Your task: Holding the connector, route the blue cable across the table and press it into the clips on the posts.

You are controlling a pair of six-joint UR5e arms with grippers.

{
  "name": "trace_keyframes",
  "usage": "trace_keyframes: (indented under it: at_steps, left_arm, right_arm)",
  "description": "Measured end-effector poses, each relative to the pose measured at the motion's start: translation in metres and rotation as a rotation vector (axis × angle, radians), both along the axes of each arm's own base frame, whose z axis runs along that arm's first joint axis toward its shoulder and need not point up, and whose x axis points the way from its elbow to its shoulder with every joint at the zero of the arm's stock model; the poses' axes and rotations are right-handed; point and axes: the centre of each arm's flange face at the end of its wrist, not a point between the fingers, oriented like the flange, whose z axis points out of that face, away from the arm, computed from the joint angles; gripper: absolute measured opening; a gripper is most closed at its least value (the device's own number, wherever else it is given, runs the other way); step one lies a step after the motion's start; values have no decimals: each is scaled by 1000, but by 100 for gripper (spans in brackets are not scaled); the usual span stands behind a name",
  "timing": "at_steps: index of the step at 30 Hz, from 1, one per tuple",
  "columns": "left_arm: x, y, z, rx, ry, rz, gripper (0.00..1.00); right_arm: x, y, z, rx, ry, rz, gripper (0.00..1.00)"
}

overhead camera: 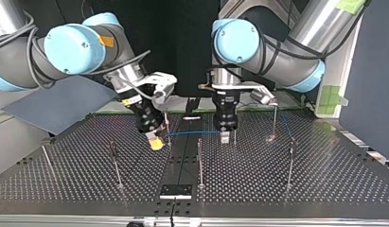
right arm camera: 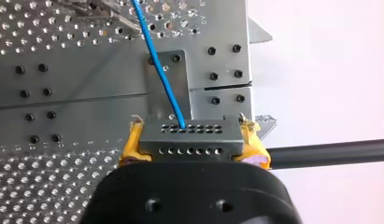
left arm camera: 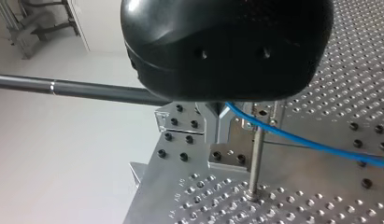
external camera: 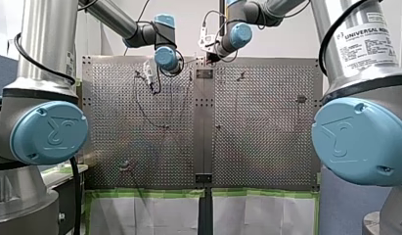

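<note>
In the front view my left arm point(external camera: 115, 19) and my right arm point(external camera: 281, 10) both reach to the far edge of the perforated table point(external camera: 257, 147); the cable is too thin to follow there. In the top view the blue cable point(overhead camera: 192, 133) runs level between my right gripper point(overhead camera: 156, 143) and my left gripper point(overhead camera: 225, 137), among the posts point(overhead camera: 200, 163); I cannot see it seated on any of them. The left wrist view shows the cable leaving from under my gripper beside a post, but I cannot tell whether that gripper is clamped on it. In the right wrist view the yellow pads point(right arm camera: 131, 144) clamp the connector point(right arm camera: 189, 135). I judge the routing under way, with pressing onto the posts left to do
</note>
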Motion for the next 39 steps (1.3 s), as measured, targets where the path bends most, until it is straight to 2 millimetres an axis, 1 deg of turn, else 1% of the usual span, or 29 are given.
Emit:
trace_keyframes:
  at_steps: [4, 7, 12, 18, 21, 24, 28, 31, 35, 39]
  left_arm:
    - [4, 0, -1, 4, 0, -8, 0]
    - [9, -1, -10, 13, 14, -20, 0]
    - [20, -3, -28, 28, 41, -28, 0]
    - [35, 0, -43, 40, 54, -34, 0]
    - [41, 0, -43, 41, 49, -41, 0]
    - [46, -1, -36, 37, 35, -49, 0]
    - [52, -1, -26, 32, 17, -58, 0]
    - [56, 1, -25, 33, 17, -58, 0]
    - [63, 3, -31, 41, 36, -56, 0]
    - [75, 2, -45, 48, 54, -54, 0]
  right_arm:
    - [4, -5, -15, 18, 17, 1, 0]
    - [6, -8, -25, 31, 28, 0, 0]
    - [5, -12, -34, 41, 37, -5, 0]
    - [3, -21, -41, 50, 41, -6, 0]
    - [4, -25, -49, 58, 48, -2, 0]
    - [6, -29, -56, 64, 53, -2, 0]
    - [7, -33, -58, 64, 52, 0, 0]
    - [7, -37, -55, 59, 47, 1, 0]
    - [7, -43, -55, 58, 43, -1, 0]
    - [6, -50, -53, 56, 37, -7, 0]
